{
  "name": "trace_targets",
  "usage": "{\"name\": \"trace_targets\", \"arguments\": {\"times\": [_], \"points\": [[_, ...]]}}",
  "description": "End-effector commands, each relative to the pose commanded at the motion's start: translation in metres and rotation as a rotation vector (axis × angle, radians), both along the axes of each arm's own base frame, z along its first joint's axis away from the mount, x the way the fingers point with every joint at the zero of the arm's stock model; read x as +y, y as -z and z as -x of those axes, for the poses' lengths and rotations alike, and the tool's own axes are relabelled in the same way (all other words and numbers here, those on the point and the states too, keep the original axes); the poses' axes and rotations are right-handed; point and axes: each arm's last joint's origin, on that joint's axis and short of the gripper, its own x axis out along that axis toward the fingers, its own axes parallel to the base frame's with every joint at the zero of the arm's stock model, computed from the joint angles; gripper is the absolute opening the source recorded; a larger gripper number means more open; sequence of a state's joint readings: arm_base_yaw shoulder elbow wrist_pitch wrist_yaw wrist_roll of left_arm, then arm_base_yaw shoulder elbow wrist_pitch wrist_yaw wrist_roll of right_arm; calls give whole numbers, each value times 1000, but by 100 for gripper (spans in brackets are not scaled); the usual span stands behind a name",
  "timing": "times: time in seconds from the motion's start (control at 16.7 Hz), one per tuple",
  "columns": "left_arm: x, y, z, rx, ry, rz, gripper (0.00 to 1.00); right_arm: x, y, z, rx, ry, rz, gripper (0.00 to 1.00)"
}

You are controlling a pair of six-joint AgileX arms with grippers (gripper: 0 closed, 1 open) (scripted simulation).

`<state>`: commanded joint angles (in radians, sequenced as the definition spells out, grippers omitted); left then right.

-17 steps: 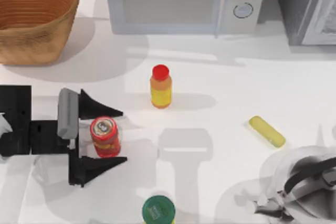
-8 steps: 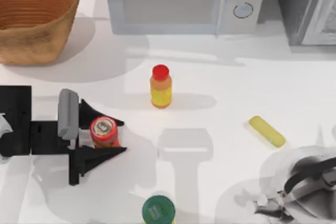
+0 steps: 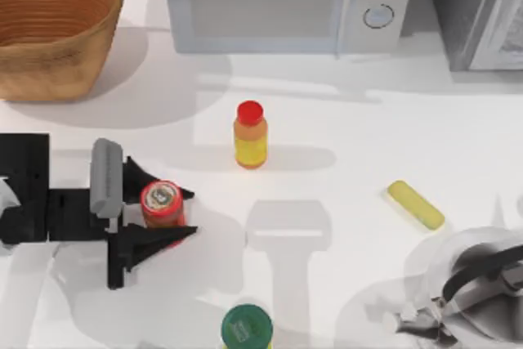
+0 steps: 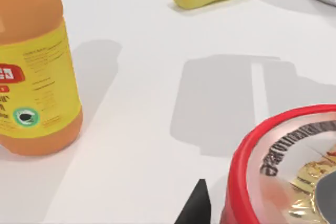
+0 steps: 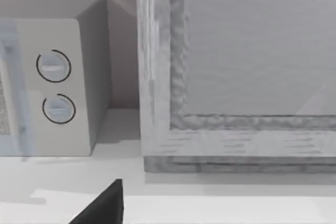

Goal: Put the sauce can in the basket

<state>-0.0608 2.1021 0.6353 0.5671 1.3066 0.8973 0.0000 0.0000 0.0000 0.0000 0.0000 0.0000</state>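
left pincer clamped on the sauce can, low on the surface's left | I'd lift straight up, keep it upright, clear the basket rim at far left | right arm parked bottom right, fingers unreadable

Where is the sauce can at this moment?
In the top view, the sauce can stands at the table's left side, between the left gripper's jaws, below the basket.

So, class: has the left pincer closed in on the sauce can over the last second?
Yes. The left pincer fingers, wide apart before, now press the sauce can from both sides; the can sits in the same place.
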Motion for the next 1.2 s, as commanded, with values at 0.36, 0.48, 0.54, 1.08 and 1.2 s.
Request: {"name": "trace_targets", "arguments": {"times": [0.36, 0.48, 0.54, 1.08, 1.2], "points": [[1, 0, 0, -2, -2, 0, 0, 0, 0, 0, 0, 0, 0, 100], [1, -3, -4, -11, -4, 2, 0, 0, 0, 0, 0, 0, 0, 100], [2, -9, -10, -24, -8, 4, 0, 0, 0, 0, 0, 0, 0, 100], [52, -144, -109, -182, -185, 24, 0, 0, 0, 0, 0, 0, 0, 100], [80, -175, -123, -173, -270, 18, 0, 0, 0, 0, 0, 0, 0, 100]]}}
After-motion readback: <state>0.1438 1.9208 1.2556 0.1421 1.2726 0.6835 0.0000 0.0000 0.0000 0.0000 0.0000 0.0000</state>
